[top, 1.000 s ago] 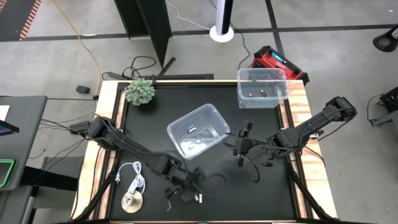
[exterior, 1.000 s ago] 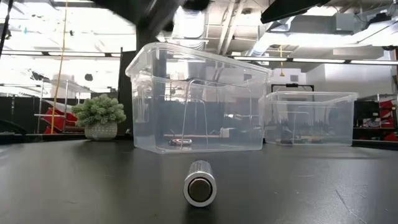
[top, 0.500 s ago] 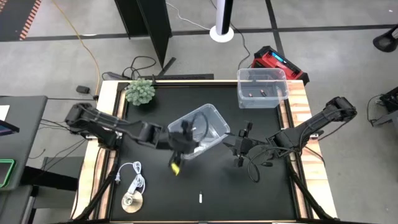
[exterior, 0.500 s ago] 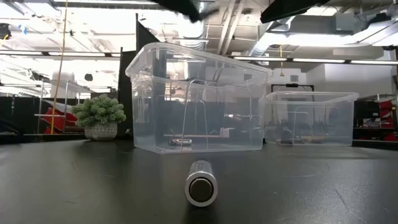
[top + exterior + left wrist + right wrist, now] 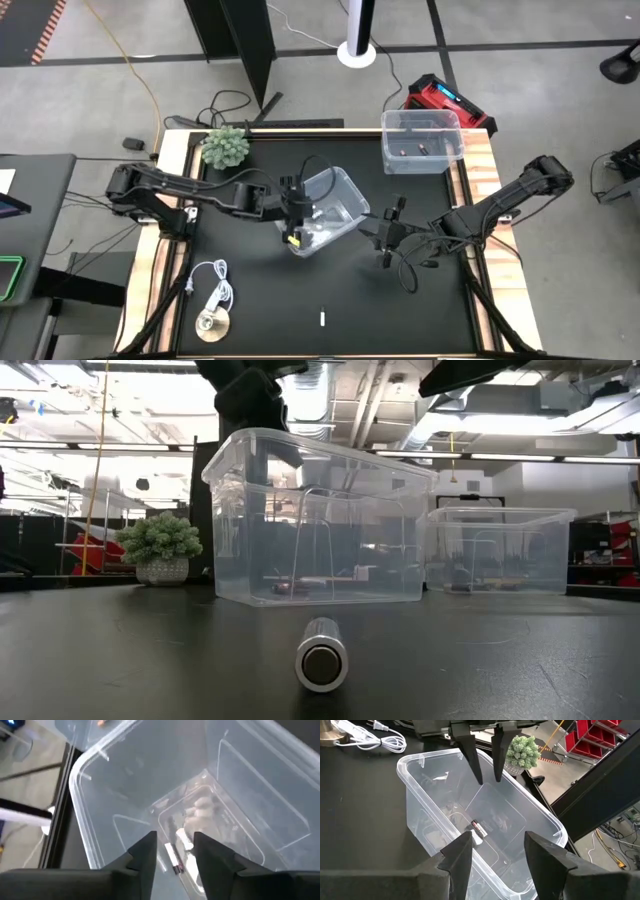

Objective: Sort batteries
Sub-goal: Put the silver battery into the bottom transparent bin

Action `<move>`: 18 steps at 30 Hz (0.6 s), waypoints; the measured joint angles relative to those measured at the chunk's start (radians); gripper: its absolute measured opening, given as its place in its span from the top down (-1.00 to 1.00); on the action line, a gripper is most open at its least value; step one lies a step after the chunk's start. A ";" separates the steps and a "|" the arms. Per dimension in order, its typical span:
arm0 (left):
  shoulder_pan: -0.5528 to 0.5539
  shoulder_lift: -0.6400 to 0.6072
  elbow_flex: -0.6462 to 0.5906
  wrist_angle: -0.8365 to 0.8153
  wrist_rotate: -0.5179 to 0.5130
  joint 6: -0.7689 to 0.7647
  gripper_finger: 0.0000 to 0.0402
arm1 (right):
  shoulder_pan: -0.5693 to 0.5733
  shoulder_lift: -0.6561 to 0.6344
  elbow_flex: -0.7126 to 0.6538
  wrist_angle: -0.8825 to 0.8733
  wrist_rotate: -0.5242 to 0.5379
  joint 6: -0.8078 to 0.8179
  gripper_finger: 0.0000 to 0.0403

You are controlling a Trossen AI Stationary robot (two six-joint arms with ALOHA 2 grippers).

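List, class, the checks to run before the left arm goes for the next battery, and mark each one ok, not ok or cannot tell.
1. Left claw empty: ok, open above the near bin, nothing between the fingers.
2. Dropped battery inside the near bin: ok, lying on its floor.
3. Next battery reachable: ok, lying alone on the table near the front edge.
4. Right claw out of the way: ok, open, beside the bin, apart from the left arm.
5. Far bin holds the other type: cannot tell.
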 joint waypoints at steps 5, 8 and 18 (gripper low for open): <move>-0.060 0.000 0.010 0.042 0.003 0.075 0.16 | 0.000 0.000 0.000 -0.002 0.000 0.000 0.03; -0.128 -0.001 0.014 0.108 0.009 0.190 0.08 | 0.000 0.000 0.000 -0.003 0.000 0.000 0.03; -0.301 0.014 0.014 0.290 0.268 0.461 0.03 | 0.000 0.000 0.000 -0.004 0.000 -0.008 0.03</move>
